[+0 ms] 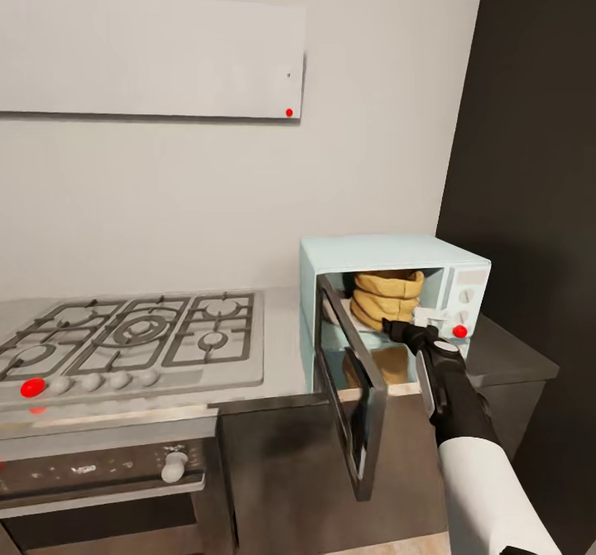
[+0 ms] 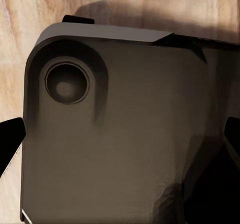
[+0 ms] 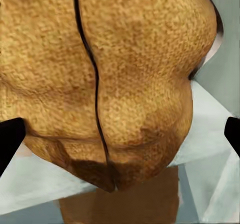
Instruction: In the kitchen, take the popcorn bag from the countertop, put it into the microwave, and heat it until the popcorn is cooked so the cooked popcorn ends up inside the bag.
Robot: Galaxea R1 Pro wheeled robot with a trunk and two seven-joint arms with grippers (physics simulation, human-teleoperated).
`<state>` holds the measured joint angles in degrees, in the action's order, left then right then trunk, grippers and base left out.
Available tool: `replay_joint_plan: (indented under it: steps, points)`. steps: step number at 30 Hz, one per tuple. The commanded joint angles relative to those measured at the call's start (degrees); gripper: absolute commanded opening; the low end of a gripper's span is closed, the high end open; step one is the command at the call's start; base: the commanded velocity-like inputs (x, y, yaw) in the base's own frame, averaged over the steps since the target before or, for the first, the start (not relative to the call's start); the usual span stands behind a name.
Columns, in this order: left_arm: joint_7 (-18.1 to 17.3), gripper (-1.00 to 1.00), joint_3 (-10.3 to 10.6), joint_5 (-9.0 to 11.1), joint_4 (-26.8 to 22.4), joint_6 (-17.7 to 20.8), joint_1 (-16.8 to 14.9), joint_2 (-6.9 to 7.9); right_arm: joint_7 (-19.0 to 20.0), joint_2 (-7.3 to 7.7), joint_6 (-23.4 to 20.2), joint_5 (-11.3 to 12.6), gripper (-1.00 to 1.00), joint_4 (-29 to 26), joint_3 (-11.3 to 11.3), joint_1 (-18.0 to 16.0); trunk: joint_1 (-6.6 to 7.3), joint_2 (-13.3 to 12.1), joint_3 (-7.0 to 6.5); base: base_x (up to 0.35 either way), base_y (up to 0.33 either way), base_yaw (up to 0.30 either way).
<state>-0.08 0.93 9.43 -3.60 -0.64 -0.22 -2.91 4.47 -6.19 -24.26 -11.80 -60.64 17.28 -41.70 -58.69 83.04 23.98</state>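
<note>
Tan crumpled paper, the popcorn bag (image 1: pixel 386 297) inside the open microwave (image 1: pixel 397 251) looks light and soft, best pinched at a rolled fold; the right pincer (image 1: pixel 400 328) gapes wide before it, empty.

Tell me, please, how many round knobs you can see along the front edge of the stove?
4 grey knobs in a row beside the red button; more may be cropped out.

popcorn bag (image 1: pixel 386 295): tan, crumpled, ringed folds, upright inside microwave (image 1: pixel 389 251). Microwave: mint-blue, door swung open, sits at right end of grey countertop (image 1: pixel 285 348). Bag's woven texture close up (image 3: pixel 125 84).
</note>
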Motion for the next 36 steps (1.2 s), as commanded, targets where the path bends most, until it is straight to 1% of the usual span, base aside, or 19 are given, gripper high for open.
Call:
replay_joint_plan:
  steps: [1, 8, 10, 12, 14, 20, 26, 28, 29, 31, 32, 36]
  points:
    - [0.0, 1.0, 0.1, 0.5, 0.0, -0.1, 0.0, -0.01, 0.5, -0.09, -0.3, -0.5, 1.0, 0.0, 0.2, 0.0, -0.03, 0.0, 0.07, 0.265, 0.0, 0.0]
    - [0.0, 1.0, 0.1, 0.5, 0.0, -0.1, 0.0, -0.01, 0.9, -0.16, -0.2, -0.2, 1.0, 0.4, 0.2, 0.0, -0.03, 0.0, 0.07, 0.055, 0.0, 0.0]
    - [0.0, 1.0, 0.1, 0.5, 0.0, -0.1, 0.0, -0.01, 2.1, -0.2, -0.3, -0.2, 1.0, 0.4, 0.2, 0.0, -0.03, 0.0, 0.07, 0.001, 0.0, 0.0]
    - [0.0, 1.0, 0.1, 0.5, 0.0, -0.1, 0.0, 0.01, 5.7, -0.28, -0.5, -0.2, 1.0, 0.7, 0.2, 0.0, -0.03, 0.0, 0.07, 0.0, 0.0, 0.0]
    - [0.0, 1.0, 0.1, 0.5, 0.0, -0.1, 0.0, 0.0, 7.7, -0.3, -0.6, -0.2, 1.0, 1.0, 0.2, 0.0, -0.03, 0.0, 0.07, 0.0, 0.0, 0.0]
    - [0.0, 1.0, 0.1, 0.5, 0.0, -0.1, 0.0, -0.02, 11.7, -0.31, -0.7, -0.1, 1.0, 1.3, 0.2, 0.0, -0.03, 0.0, 0.07, 0.0, 0.0, 0.0]
    - [0.0, 1.0, 0.1, 0.5, 0.0, -0.1, 0.0, -0.05, 12.3, -0.25, -0.5, 0.0, 1.0, 1.3, 0.2, 0.0, -0.03, 0.0, 0.07, 0.0, 0.0, 0.0]
    - [0.0, 1.0, 0.1, 0.5, 0.0, -0.1, 0.0, -0.06, 12.8, -0.18, -0.4, 1.0, 1.0, 1.3, 0.3, 0.0, -0.03, 0.0, 0.07, 0.0, 0.0, 0.0]
    - [0.0, 1.0, 0.1, 0.5, 0.0, -0.1, 0.0, -0.07, 13.8, -0.02, -0.4, 2.5, 1.0, 1.3, 0.3, 0.0, -0.03, 0.0, 0.07, 0.0, 0.0, 0.0]
    - [0.0, 1.0, 0.1, 0.5, 0.0, -0.1, 0.0, -0.05, 15.3, 0.28, -0.4, 4.5, 1.0, 1.3, 0.4, 0.0, -0.03, 0.0, 0.07, 0.0, 0.0, 0.0]
    - [0.0, 1.0, 0.1, 0.5, 0.0, -0.1, 0.0, -0.06, 15.5, 0.44, -0.3, 5.1, 1.0, 1.3, 0.5, 0.0, -0.03, 0.0, 0.07, 0.0, 0.0, 0.0]
    - [0.0, 1.0, 0.1, 0.5, 0.0, -0.1, 0.0, -0.07, 15.6, 0.96, -0.5, 4.9, 1.0, 1.1, 0.6, 0.0, -0.03, 0.0, 0.07, 0.0, 0.0, 0.0]
